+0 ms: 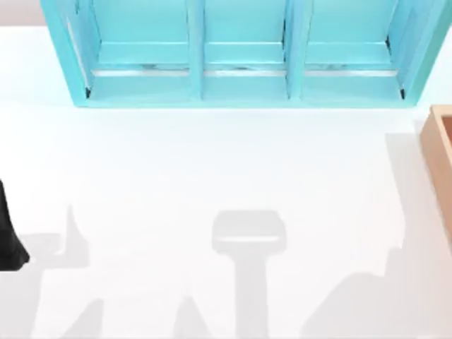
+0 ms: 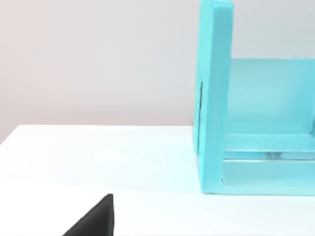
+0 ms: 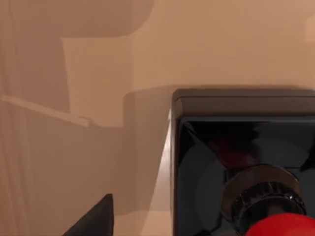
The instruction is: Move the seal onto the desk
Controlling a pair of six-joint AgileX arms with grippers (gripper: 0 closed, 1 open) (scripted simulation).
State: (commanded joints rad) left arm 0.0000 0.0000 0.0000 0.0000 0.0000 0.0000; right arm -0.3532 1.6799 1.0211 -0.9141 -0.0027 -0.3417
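bright even light, soft grey shadows across the desk.

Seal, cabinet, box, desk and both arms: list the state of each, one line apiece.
Black square-based seal with red ball knob: upright inside the tan box, close under the right wrist camera, not yet on the desk.
Tan wooden box: open-topped, at the table's right edge.
Teal three-compartment cabinet: standing at the back, open-fronted.
White desk: bare in the middle, arm shadows across it.
Left arm: parked at the left edge.
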